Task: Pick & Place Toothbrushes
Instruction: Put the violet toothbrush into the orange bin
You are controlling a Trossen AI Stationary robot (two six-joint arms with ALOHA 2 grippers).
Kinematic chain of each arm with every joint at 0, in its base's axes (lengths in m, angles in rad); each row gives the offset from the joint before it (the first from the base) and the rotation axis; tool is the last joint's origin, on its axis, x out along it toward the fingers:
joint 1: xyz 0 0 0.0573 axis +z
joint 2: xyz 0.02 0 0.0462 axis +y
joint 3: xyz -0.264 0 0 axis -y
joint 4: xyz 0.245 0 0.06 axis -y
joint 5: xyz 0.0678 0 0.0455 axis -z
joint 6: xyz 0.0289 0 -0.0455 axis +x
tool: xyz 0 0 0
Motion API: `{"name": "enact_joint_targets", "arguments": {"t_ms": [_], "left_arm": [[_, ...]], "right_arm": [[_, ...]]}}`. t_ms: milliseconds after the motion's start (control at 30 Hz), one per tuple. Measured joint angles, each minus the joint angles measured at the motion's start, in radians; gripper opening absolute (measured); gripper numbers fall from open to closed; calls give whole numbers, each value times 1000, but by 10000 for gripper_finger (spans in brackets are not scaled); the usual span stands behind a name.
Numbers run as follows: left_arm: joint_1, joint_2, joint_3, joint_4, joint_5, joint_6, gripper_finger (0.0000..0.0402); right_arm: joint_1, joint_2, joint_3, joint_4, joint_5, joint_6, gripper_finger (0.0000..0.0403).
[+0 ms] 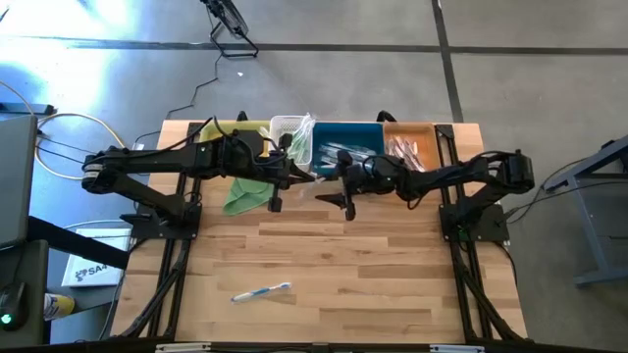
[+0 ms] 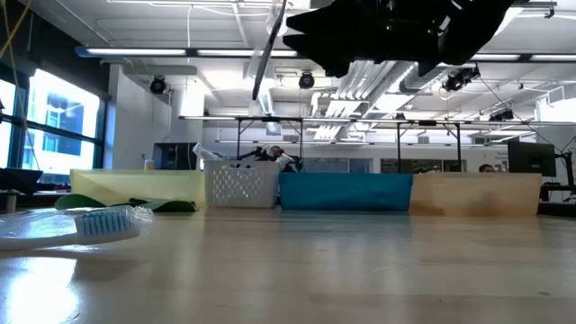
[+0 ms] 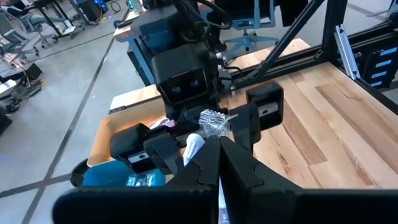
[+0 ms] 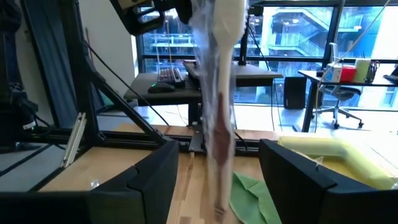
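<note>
Left tool [image 3: 219, 163] pressed together on a wrapped toothbrush [image 4: 219, 93], held aloft over the back middle of the desk [image 1: 373, 284], just in front of the bins. Right tool [image 4: 217, 180] partly open, its fingers [image 4: 146, 180] flanking the hanging wrapper without touching it. Both tools nose to nose in the high view, close to the white basket [image 1: 287, 127] and blue bin [image 1: 353, 132]; little slack between them.

Right wrist view alone gives the held brush's long axis: upright, pale head up at the left tool, reddish handle down. Left wrist view shows crinkled wrapper [image 3: 214, 121] and a pale bit of the brush past the fingertips.

Green cloth [image 1: 243, 196] flat beneath the left arm. Wide bare planks toward the front edge, broken by one blue-white toothbrush [image 1: 261, 291] lying nearly crosswise, bristle end toward the right; low view shows its bristles [image 2: 106, 220] near the lens.
</note>
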Motion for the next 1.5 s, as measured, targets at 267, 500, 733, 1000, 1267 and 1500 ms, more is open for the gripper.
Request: {"name": "enact_joint_targets", "arguments": {"t_ms": [267,500,733,1000,1267,1500], "left_arm": [[0,0,0,6,0,0,0],[0,0,0,1,6,0,0],[0,0,0,-2,8,0,0],[0,0,0,-2,15,0,0],[0,0,0,-3,14,0,0],[0,0,0,-2,11,-31,0]], "right_arm": [[11,110,82,-12,0,-2,217],[38,179,157,-7,0,-8,211],[39,179,155,-12,7,-10,134],[39,179,155,-30,53,-11,29],[39,179,155,-45,56,-29,16],[39,178,155,-45,55,-29,15]]}}
